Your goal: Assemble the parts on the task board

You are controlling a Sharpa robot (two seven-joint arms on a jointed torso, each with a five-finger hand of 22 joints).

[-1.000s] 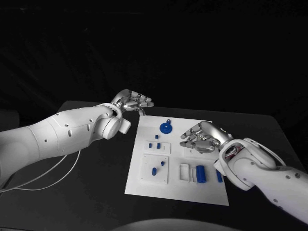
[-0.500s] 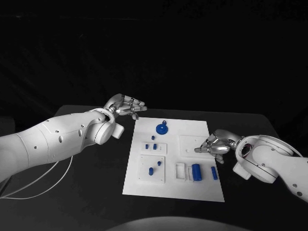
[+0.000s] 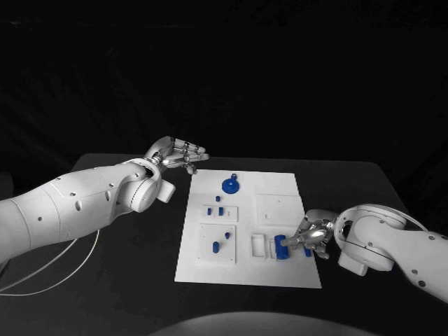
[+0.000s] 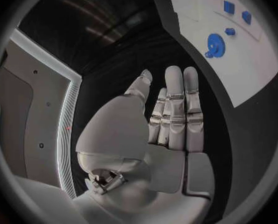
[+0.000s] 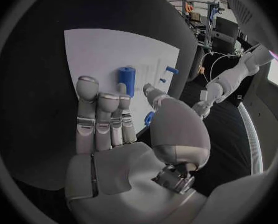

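Two robot hands, both empty with fingers apart: the left hand (image 3: 180, 154) hovers beyond the white board (image 3: 285, 183), the right hand (image 3: 312, 239) over a blue cylinder (image 3: 281, 245).

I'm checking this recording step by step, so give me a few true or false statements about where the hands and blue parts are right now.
1. The right hand is at the near right part of the task board. True.
2. The left hand holds a blue part. False: it is open, off the board's far left corner.
3. The round blue part lies near the board's far edge. True.
4. The blue cylinder lies on the black table. False: it lies on the board.
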